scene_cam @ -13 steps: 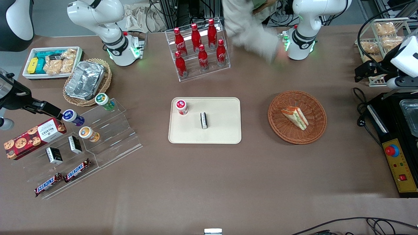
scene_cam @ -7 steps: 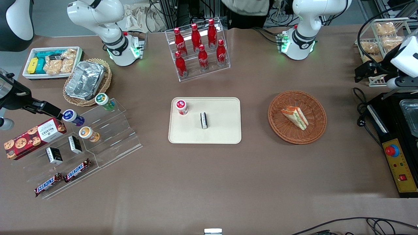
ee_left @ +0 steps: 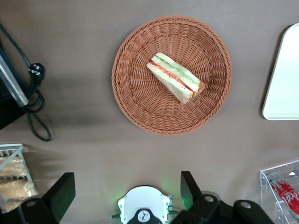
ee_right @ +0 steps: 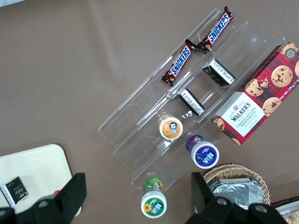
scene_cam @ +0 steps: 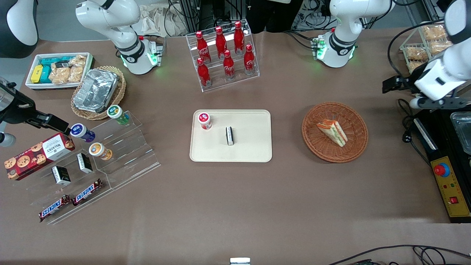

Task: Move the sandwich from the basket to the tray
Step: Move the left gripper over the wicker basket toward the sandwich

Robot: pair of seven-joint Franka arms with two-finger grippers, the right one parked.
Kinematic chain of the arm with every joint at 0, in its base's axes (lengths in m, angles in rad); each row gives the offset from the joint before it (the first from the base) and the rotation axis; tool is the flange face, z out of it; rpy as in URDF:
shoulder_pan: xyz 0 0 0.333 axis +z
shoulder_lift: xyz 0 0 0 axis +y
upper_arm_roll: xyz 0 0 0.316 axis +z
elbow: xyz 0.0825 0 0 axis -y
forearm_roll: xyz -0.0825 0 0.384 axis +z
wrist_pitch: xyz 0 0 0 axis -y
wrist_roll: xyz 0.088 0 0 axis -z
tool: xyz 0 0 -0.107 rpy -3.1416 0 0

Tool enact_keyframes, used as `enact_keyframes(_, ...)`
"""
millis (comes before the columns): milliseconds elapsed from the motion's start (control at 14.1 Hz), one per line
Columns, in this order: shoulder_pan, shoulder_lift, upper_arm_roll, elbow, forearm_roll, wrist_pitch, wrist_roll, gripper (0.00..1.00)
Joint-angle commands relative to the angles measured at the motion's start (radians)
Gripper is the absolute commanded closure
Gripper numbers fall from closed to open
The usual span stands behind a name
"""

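Note:
The sandwich [scene_cam: 332, 132] is a triangular white-bread wedge with orange-red and green layers. It lies in the round reddish-brown wicker basket [scene_cam: 323, 149]. The cream tray [scene_cam: 252, 147] lies beside the basket toward the parked arm's end. It bears a red-lidded jar [scene_cam: 204, 120] and a small black box [scene_cam: 229, 135]. My left gripper [scene_cam: 393, 84] hangs high above the table, off the basket's rim toward the working arm's end, and is empty. The left wrist view shows its fingers [ee_left: 189, 189] spread wide, with the sandwich [ee_left: 176, 84], the basket [ee_left: 135, 107] and a tray corner [ee_left: 285, 79] below.
A black machine with a red button [scene_cam: 447, 162] and a cable [scene_cam: 406, 125] lie by the basket toward the working arm's end. A wire rack of bagged pastries [scene_cam: 423, 48] stands there too. A cola bottle rack [scene_cam: 224, 51] stands farther from the camera than the tray.
My left arm has swung in from the table's end toward the basket. A person's arm over the table near the bottle rack has withdrawn. The sandwich has not moved.

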Motion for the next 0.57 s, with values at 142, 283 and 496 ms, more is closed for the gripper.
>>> enact_keyframes(142,-0.007,-0.203,-0.016,-0.426,-0.057,0.383,-0.119,0.0)
enact_keyframes(283,-0.037,-0.189,-0.033,-0.441,-0.054,0.417,-0.2,0.0)
enact_keyframes(496,-0.067,-0.119,-0.034,-0.44,-0.059,0.448,-0.324,0.0)
